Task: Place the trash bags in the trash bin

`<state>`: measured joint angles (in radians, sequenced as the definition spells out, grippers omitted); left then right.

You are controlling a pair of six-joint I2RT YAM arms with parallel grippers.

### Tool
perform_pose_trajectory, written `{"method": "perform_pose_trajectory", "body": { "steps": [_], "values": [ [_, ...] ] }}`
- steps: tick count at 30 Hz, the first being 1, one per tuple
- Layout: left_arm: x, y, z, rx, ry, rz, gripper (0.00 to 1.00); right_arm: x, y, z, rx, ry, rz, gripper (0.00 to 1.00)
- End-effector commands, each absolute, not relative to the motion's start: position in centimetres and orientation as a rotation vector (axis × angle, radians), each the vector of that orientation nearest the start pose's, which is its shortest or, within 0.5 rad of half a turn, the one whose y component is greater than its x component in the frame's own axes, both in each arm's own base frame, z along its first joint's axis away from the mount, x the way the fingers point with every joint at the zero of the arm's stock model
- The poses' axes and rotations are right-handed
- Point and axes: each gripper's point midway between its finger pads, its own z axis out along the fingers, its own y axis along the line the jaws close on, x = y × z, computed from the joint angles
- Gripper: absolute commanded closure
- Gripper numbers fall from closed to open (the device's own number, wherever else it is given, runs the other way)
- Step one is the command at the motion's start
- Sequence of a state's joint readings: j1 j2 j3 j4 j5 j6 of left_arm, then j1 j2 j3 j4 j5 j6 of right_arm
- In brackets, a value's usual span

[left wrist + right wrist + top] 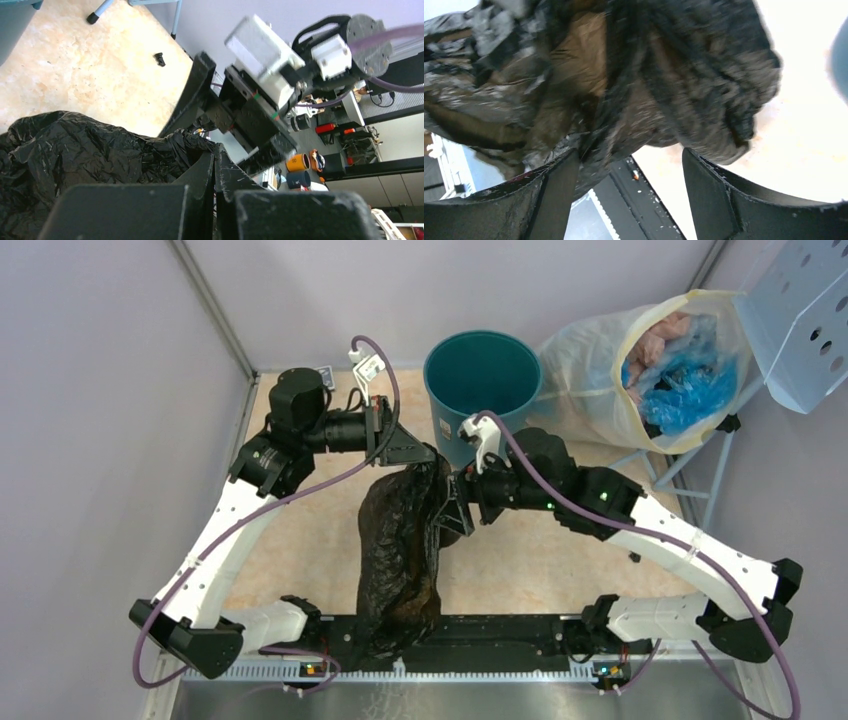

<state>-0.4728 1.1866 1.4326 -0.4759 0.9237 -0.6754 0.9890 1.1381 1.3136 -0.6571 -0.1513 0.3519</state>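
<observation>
Left fingers: the left gripper [215, 167] is closed tight on a thin pinch of the trash bag [400, 550] at its upper edge, and it carries the hanging weight alone.
Right fingers: the right gripper [629, 160] is spread apart at the bag's side. One finger brushes the crinkled film and nothing is clamped.
Trash bag: at frame centre in the top view, draping down to the lower middle, where its tail lies over the black rail between the arm bases. It is not in the bin.
Trash bin [480, 370]: upper centre, mouth open, just beyond both grippers.
Risk, slip: glossy film held by one small pinch may slide out once the tail lifts.
Risk, snag: the tail could catch on the rail and tear or pull free.
Risk, bin: the bulky bag dragged over the rim might shove or tip the bin on the table [520, 560].
Risk, neighbour: the translucent sack [600, 370] sits touching the bin's right side, so a wide right-arm swing could hit it.
</observation>
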Motion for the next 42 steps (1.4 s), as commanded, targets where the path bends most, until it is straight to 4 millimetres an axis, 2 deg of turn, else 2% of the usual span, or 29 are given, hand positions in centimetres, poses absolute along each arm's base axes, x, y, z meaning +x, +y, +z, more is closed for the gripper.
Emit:
{"method": "perform_pose_trajectory", "body": {
  "steps": [1,5,8,11,13,15,17,23,24,25,27,29,32,34,36,37,39,42],
  "values": [
    [18.9,-26.8,42.3,0.546,1.874,-1.564,1.0,13.5,32.5,33.9,-0.797,1.95,1.055,0.24],
    [19.8,-26.6,41.5,0.482,1.903,-1.514,1.0,12.7,33.1,33.9,-0.791,1.947,1.043,0.22],
    [20.3,-26.5,41.2,0.445,1.909,-1.49,1.0,12.3,33.8,33.0,-0.792,1.972,1.007,0.19],
    [20.3,-26.4,41.4,0.434,1.902,-1.489,1.0,13.5,33.2,31.3,-0.748,2.031,0.858,0.2],
    [20.1,-26.3,41.6,0.439,1.895,-1.487,1.0,15.4,31.7,30.5,-0.648,2.054,0.715,0.27],
    [19.9,-26.1,41.7,0.446,1.894,-1.49,0.99,16.4,30.2,30.9,-0.568,2.038,0.655,0.33],
    [19.6,-26.0,41.8,0.457,1.898,-1.494,0.99,17.2,28.8,31.6,-0.503,2.014,0.603,0.43],
    [18.6,-25.4,41.8,0.488,1.914,-1.474,0.97,18.0,26.4,32.4,-0.468,1.998,0.49,0.62],
    [18.5,-25.3,41.7,0.488,1.918,-1.468,0.97,18.0,26.3,32.5,-0.472,1.997,0.484,0.62],
    [18.6,-25.3,41.6,0.483,1.921,-1.462,0.97,17.7,26.5,32.6,-0.502,1.991,0.506,0.58],
    [18.8,-25.1,41.3,0.465,1.926,-1.454,0.96,16.3,28.0,32.8,-0.601,1.969,0.618,0.34],
    [18.9,-25.2,41.2,0.458,1.924,-1.464,0.97,14.8,29.5,32.5,-0.682,1.961,0.732,0.19],
    [18.9,-25.4,41.2,0.453,1.907,-1.487,0.98,14.1,30.9,30.4,-0.733,2.005,0.775,0.16],
    [19.0,-25.4,41.4,0.448,1.896,-1.489,0.99,14.5,31.1,28.1,-0.742,2.059,0.711,0.15],
    [18.9,-25.4,41.5,0.451,1.892,-1.487,0.99,15.6,30.4,26.2,-0.709,2.105,0.59,0.14],
    [18.9,-25.3,41.5,0.454,1.894,-1.483,0.99,16.2,29.8,25.7,-0.679,2.125,0.531,0.15],
    [19.0,-25.1,41.2,0.458,1.906,-1.464,0.99,17.0,28.6,25.5,-0.625,2.136,0.452,0.27],
    [19.3,-24.6,40.2,0.449,1.945,-1.399,0.99,17.0,27.9,27.4,-0.591,2.091,0.484,0.49]
  ]
}}
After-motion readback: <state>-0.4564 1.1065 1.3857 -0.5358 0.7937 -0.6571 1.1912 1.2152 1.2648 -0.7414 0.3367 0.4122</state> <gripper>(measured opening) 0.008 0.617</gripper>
